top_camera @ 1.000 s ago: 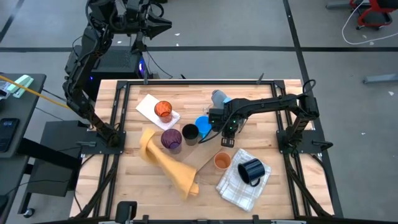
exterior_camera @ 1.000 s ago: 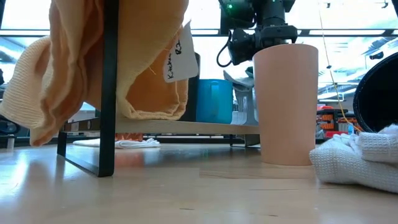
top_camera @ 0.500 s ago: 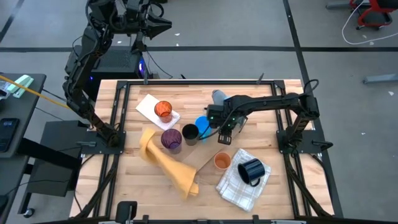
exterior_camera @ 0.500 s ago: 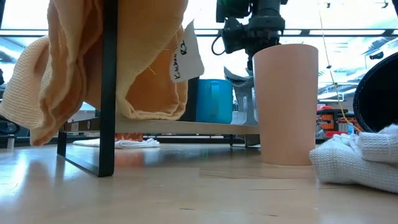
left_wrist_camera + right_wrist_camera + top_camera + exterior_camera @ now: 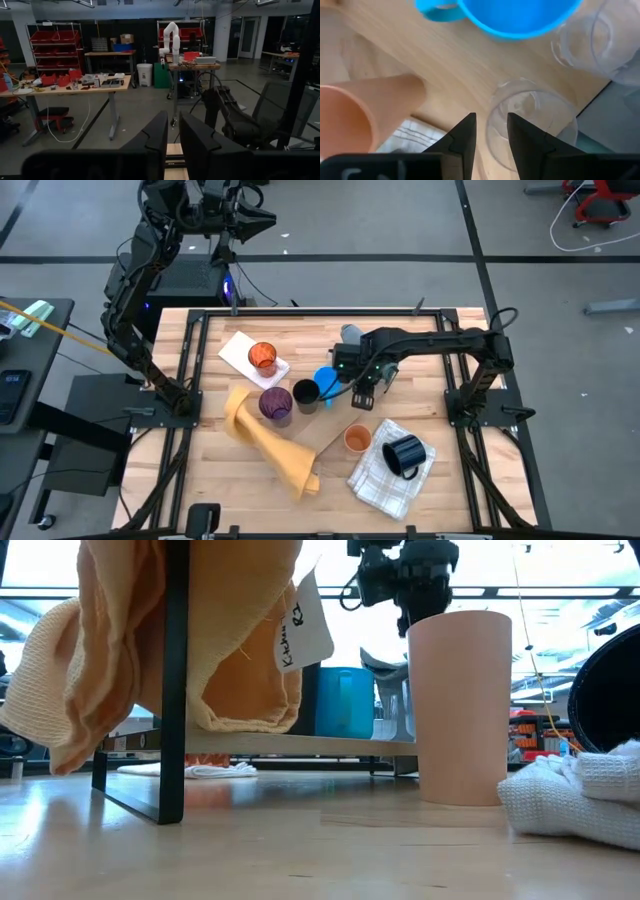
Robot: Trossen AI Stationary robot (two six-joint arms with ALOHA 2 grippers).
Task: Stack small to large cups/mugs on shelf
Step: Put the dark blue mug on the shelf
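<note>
My right gripper [image 5: 357, 398] hangs open, fingers pointing down, above a clear cup [image 5: 535, 125] standing on the table beside the bright blue mug [image 5: 326, 379]. A second clear cup [image 5: 590, 45] stands close by. The black cup [image 5: 305, 394] and purple cup [image 5: 275, 404] stand left of the blue mug. The red-tinted cup [image 5: 262, 357] stands on a white cloth. The orange cup [image 5: 357, 439] stands on the table, and the dark navy mug [image 5: 404, 455] lies on a checked cloth. My left gripper [image 5: 173, 140] is slightly open and raised beyond the table's far left corner.
A yellow cloth [image 5: 270, 438] is draped over the small shelf [image 5: 300, 744], whose black leg [image 5: 175, 680] stands near the table's front. A blue-grey cloth [image 5: 350, 335] lies behind my right arm. Bare wood shows along the table's left and near edges.
My right gripper has risen a little, over the blue mug and the clear cups. The cups have stayed where they were. The paper tag on the yellow cloth has swung slightly.
</note>
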